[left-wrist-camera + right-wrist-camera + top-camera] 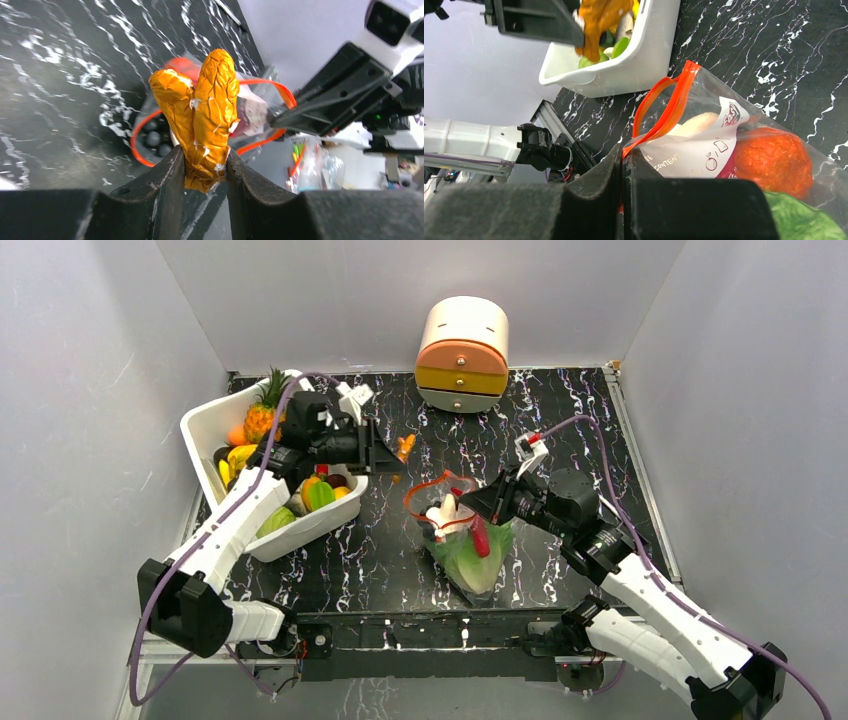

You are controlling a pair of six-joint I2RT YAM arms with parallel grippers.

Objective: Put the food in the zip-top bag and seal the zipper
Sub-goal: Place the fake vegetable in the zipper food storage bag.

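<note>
**Orange piece was up in the air, bag mouth was held open**

So the left gripper had its fingers clamped on a crinkly, two-lobed orange toy piece. It was held off the table, between the white tub and the zip-top bag.

The right gripper was pinched tight on the bag's rim, right at the zipper. The red-orange strip gaped in a loop, not sealed.

The bag lay mid-table, just in front of the right arm. Inside you could spot the cabbage, the red chilli and an orange-red fruit. More toy produce sat in the tub.
</note>
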